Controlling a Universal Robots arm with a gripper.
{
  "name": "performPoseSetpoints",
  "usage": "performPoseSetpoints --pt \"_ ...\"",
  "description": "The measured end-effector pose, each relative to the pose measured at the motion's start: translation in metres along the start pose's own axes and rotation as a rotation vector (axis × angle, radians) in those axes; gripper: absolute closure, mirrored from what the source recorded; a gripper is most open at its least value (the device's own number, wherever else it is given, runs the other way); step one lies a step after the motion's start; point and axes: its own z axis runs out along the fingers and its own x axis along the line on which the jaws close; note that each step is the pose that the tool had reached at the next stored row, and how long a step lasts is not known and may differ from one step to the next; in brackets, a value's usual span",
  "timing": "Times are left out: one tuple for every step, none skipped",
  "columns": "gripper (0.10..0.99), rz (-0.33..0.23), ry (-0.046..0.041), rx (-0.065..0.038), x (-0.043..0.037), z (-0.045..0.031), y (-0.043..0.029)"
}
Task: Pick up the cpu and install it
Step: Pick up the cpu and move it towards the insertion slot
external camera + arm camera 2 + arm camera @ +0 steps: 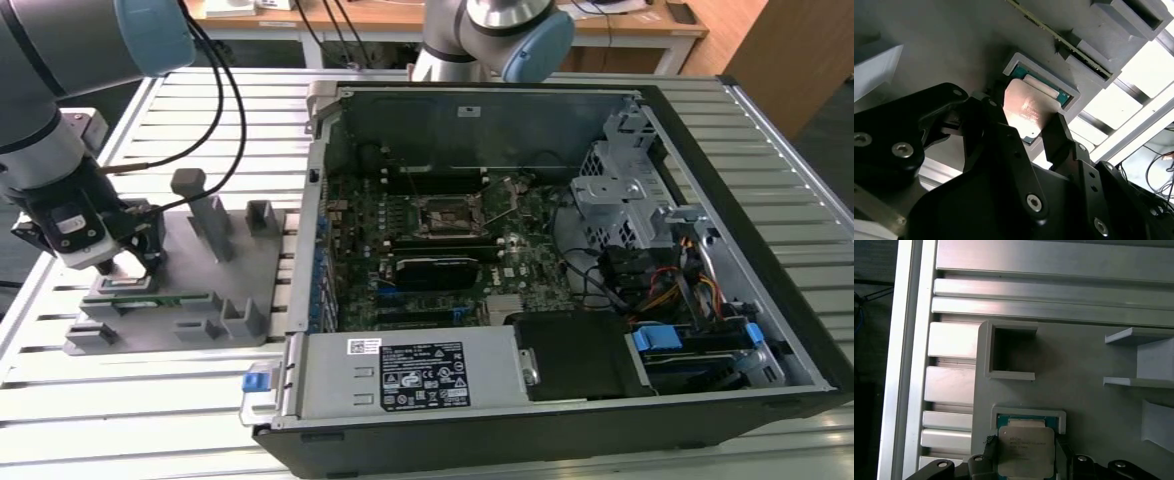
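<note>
The cpu (1026,450), a flat square chip with a silvery metal top, sits between my gripper's (1026,454) two black fingers, which press on its opposite edges. It is still in its grey nest (1029,415) on the fixture plate, not yet raised from it. The second wrist view shows the cpu (1024,107) in the gripper (1024,117), still in the nest (1064,85). In the exterior view the gripper (120,265) is at the exterior view's left, low over the grey fixture plate (200,270). The black-framed socket (447,215) lies on the motherboard inside the open computer case.
A green memory stick (147,297) lies in a slot on the fixture plate, close to the gripper. Grey upright posts (207,215) stand on the plate between the gripper and the case wall (314,200). Cables and a drive cage (627,190) crowd the case's far side.
</note>
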Motion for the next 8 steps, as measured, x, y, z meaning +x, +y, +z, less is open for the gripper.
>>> performPoseSetpoints --pt "0.545 0.000 0.0000 0.000 0.0001 -0.0008 0.0000" --pt "0.545 0.000 0.0002 0.000 0.0001 -0.0020 0.0001" --pt "0.545 0.000 0.0002 0.000 0.0001 -0.0035 0.0001" --pt "0.545 0.000 0.0001 0.000 0.0001 -0.0051 0.0002" --pt "0.545 0.000 0.0000 0.000 0.0001 -0.0065 0.0003" --pt "0.545 0.000 0.0001 0.000 0.0002 -0.0078 0.0003" --pt "0.545 0.000 0.0001 0.000 0.0002 -0.0091 0.0003" --pt "0.545 0.000 0.0000 0.000 0.0002 -0.0101 0.0004"
